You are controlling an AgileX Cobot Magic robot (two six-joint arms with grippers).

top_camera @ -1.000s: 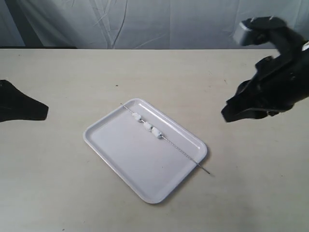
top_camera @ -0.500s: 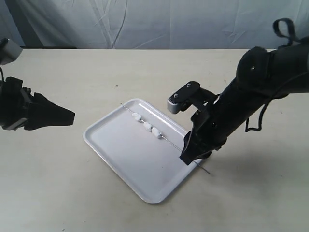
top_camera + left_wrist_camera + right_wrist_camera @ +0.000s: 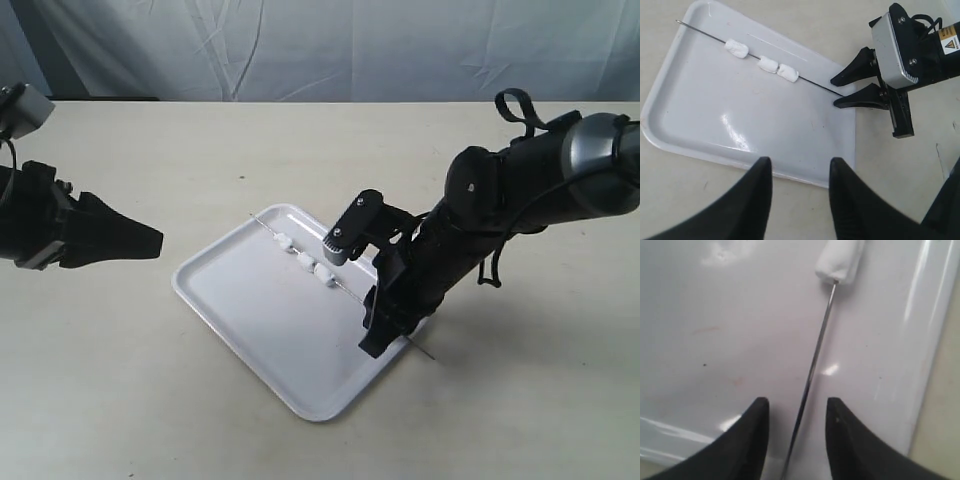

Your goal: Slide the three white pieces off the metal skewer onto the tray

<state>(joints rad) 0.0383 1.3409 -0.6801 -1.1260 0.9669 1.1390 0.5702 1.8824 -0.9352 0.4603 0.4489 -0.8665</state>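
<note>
Your right jaws stand open and empty, 1 finger on each side of the metal skewer (image 3: pixel 815 360), low over the tray (image 3: pixel 230 330) near its right rim. Nothing is gripped: the rod runs free through the gap.

The skewer lies flat and diagonal across the tray. Its long axis runs from the far left corner to the near right edge, where its end juts past the rim over the table (image 3: pixel 150 400). The 3 white pieces (image 3: pixel 304 260) sit threaded on the far half, over the tray floor, ahead of your right jaws along the rod. So the bare stretch is on your right arm's side and the pieces lie toward the left.

Your left jaws are open too, holding nothing, off the tray's left side and well apart from the skewer. The right arm is the nearer. I judge that closing on the bare rod comes first, then the left arm reaches in for the pieces.
</note>
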